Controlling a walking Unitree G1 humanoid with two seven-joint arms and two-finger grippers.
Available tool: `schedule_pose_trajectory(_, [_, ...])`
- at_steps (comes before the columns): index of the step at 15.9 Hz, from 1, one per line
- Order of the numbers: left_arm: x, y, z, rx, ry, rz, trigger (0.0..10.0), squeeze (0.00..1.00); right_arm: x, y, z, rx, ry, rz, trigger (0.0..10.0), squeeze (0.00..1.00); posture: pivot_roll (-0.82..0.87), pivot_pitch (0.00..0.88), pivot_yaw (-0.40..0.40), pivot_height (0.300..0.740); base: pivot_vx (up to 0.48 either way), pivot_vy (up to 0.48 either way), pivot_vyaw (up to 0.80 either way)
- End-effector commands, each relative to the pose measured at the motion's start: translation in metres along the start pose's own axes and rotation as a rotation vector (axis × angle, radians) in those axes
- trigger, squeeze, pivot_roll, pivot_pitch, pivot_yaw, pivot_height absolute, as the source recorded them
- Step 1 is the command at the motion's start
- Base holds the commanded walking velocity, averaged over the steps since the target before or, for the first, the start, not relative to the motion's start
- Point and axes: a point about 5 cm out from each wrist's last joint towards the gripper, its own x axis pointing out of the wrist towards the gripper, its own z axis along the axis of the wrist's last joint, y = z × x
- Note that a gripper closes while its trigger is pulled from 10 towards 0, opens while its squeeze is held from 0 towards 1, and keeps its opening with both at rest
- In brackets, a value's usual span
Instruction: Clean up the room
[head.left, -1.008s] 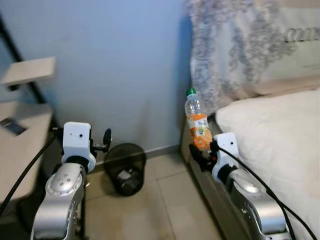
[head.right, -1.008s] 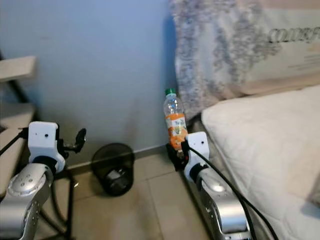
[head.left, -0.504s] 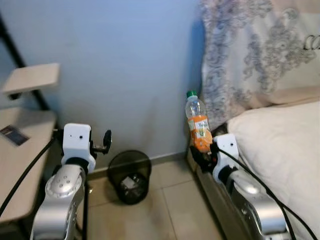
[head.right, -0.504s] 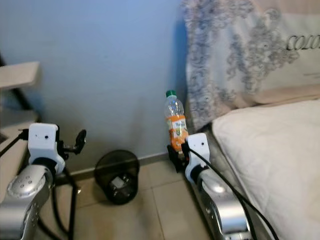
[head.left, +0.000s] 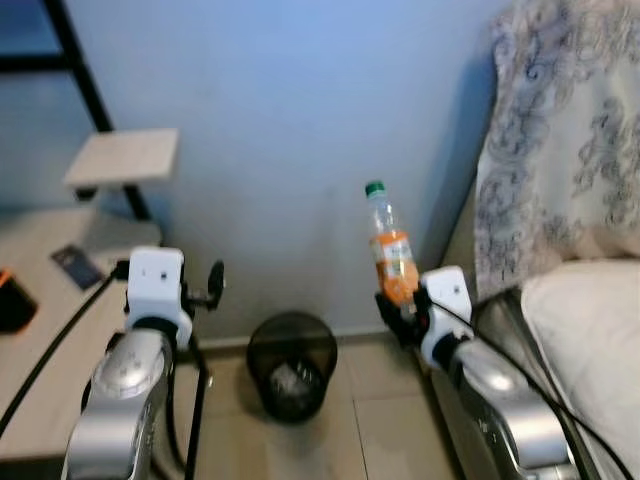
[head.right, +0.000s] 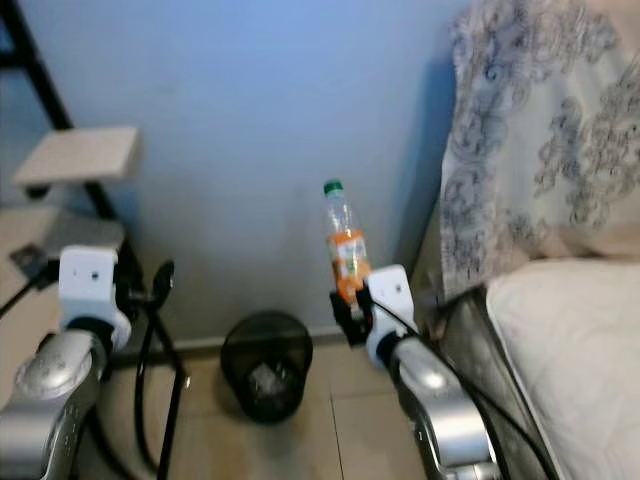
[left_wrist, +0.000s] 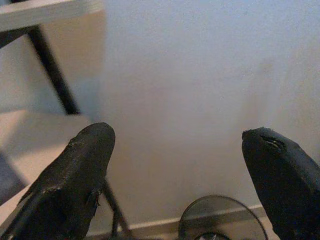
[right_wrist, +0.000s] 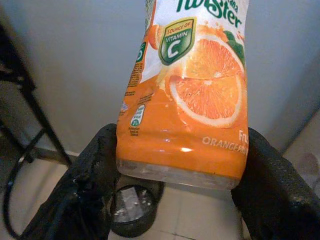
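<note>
While my right gripper (right_wrist: 180, 185) clamps the base of the clear plastic orange-juice bottle with the green cap (head.left: 388, 250), the bottle stands upright, cap at 12 o'clock from the fingers, in front of the pale blue wall (head.left: 290, 120). Wrist view: one black finger (right_wrist: 95, 165) presses each side of the orange label, bottle bottom right between them. Grasp is tight, both pads touching plastic.

My left gripper (left_wrist: 182, 175) is raised at the left, fingers (left_wrist: 75, 175) spread wide, nothing between them, pointing toward the wall.

Round black mesh wastebasket (head.left: 291, 365) sits on the beige tiled floor (head.left: 380, 430) against the wall, at about 7 o'clock from the bottle and lower, between my two arms. Some crumpled light stuff inside it, can't tell what. In the right wrist view the basket shows just beneath the bottle's base.

Light wooden desk (head.left: 40, 330) with black metal frame at 9 o'clock, small raised shelf (head.left: 125, 158) above it. On the desk: a small dark flat rectangular item (head.left: 76, 265), too blurred to identify, and an orange-and-black object (head.left: 14, 303) at the edge of view.

Bed with white bedding (head.left: 590, 320) at 3 o'clock, grey-patterned paisley fabric (head.left: 560, 150) hanging above it. Bottle is near the bed's corner, apart from it.
</note>
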Motion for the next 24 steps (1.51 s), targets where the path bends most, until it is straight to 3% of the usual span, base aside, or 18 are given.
schedule_pose_trajectory(1, [0.001,-0.007,0.002,0.001,-0.009,-0.029,10.0,0.00,-0.003,-0.009,0.002,-0.006,-0.010,-0.031,10.0,0.00,0.01,0.000,0.026,0.740,0.345,0.000,0.00])
schedule_pose_trajectory(9, [0.001,-0.009,0.001,0.009,-0.005,-0.043,10.0,0.00,-0.003,-0.009,0.001,-0.023,0.001,-0.033,10.0,0.00,0.01,0.000,0.026,0.740,0.344,0.000,0.00])
schedule_pose_trajectory(12, [0.001,-0.010,0.000,0.012,-0.001,-0.049,10.0,0.00,-0.003,-0.010,0.000,-0.076,0.017,-0.031,10.0,0.00,0.01,0.000,0.026,0.740,0.345,0.000,0.27])
schedule_pose_trajectory(15, [-0.002,-0.013,-0.002,0.016,0.014,-0.071,10.0,0.00,-0.004,-0.012,-0.009,-0.028,0.070,-0.007,10.0,0.00,0.01,0.000,0.031,0.740,0.344,0.000,0.53])
schedule_pose_trajectory(16, [-0.003,-0.017,-0.006,0.025,0.035,-0.115,10.0,0.00,-0.005,-0.008,-0.018,-0.062,0.142,0.091,10.0,0.00,0.01,0.000,0.037,0.740,0.322,0.000,0.00])
schedule_pose_trajectory(18, [-0.007,-0.026,-0.010,0.034,0.060,-0.198,10.0,0.00,-0.004,-0.007,-0.031,-0.138,0.236,0.173,10.0,0.00,0.00,0.000,0.035,0.740,0.148,0.000,0.00])
schedule_pose_trajectory(20, [-0.012,-0.039,-0.019,0.102,0.094,-0.339,10.0,0.00,0.008,-0.008,-0.048,-0.213,0.346,0.236,10.0,0.00,0.02,0.000,0.019,0.740,0.000,0.000,0.00])
schedule_pose_trajectory(22, [-0.012,-0.042,-0.020,0.140,0.101,-0.399,10.0,0.00,0.018,-0.004,-0.055,-0.229,0.386,0.274,10.0,0.00,0.03,0.000,-0.008,0.740,0.000,0.000,0.00])
schedule_pose_trajectory(24, [-0.013,-0.039,-0.025,0.223,0.154,-0.547,10.0,0.00,0.037,0.006,-0.071,-0.272,0.461,0.312,10.0,0.00,0.04,0.017,-0.023,0.740,0.000,0.000,0.00])
